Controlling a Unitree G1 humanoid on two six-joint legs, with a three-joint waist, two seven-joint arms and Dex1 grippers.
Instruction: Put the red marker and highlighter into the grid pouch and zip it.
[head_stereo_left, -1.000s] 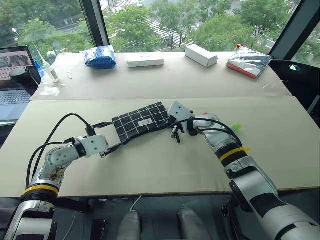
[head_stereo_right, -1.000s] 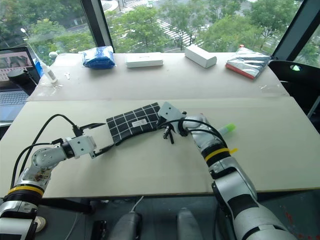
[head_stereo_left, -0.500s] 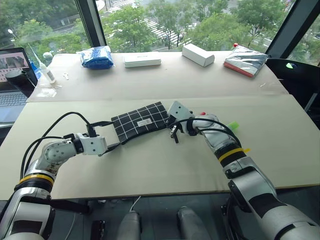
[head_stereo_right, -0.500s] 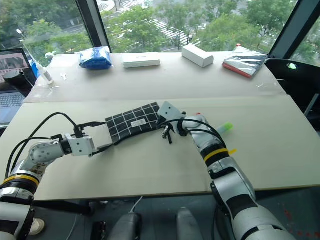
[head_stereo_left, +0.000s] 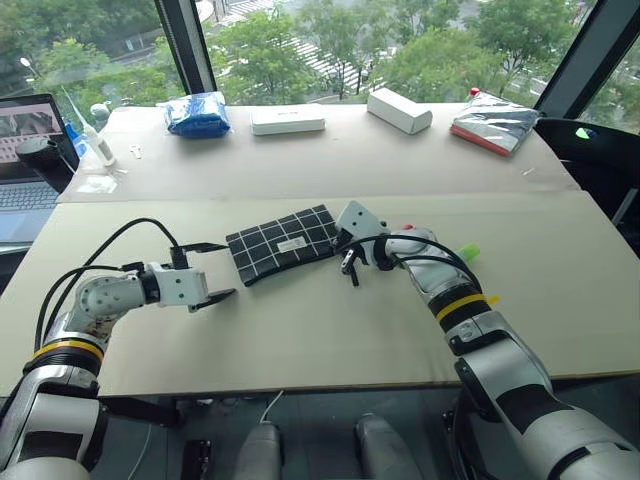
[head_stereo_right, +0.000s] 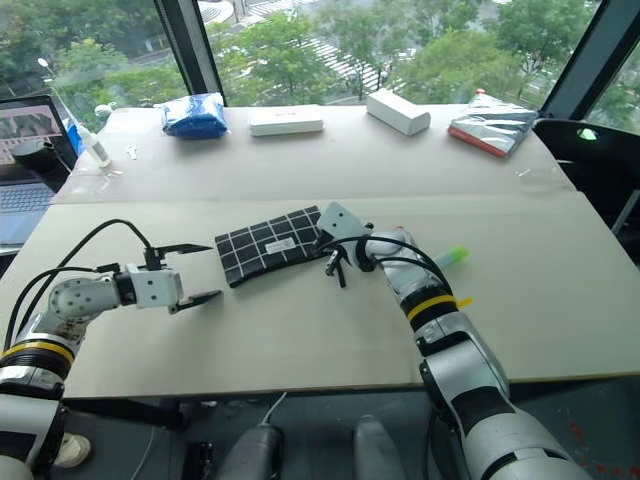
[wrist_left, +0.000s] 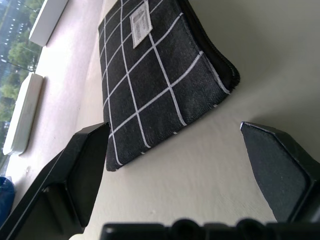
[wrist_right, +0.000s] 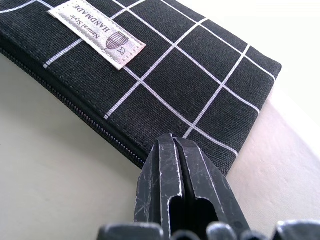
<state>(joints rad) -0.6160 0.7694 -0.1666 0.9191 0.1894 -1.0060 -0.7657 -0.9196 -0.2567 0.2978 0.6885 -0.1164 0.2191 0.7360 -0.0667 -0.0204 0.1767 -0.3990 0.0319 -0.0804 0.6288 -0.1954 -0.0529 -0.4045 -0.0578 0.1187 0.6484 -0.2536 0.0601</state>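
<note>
The grid pouch (head_stereo_left: 282, 244) lies flat on the table (head_stereo_left: 330, 340), label up, with its zipper edge facing the robot. The right pincer (wrist_right: 182, 192) is clenched tight, fingers pressed together right at the pouch's right-hand corner by the zipper end. I can't tell if it's actually pinching the pull or cord there. The left pincer (head_stereo_left: 213, 272) is spread wide and empty, sitting just off the pouch's left end, not touching it.

The highlighter (head_stereo_left: 469, 252) peeks out from behind the right forearm, and a speck of red next to it is probably the red marker (head_stereo_left: 405, 226), so neither is in the pouch.

My take: the zipper needs opening first. For that to go well, the left pincer should pin the left end of the pouch before the right one pulls, otherwise the whole pouch just slides along the table. Keep the pull low and along the zipper line.
</note>
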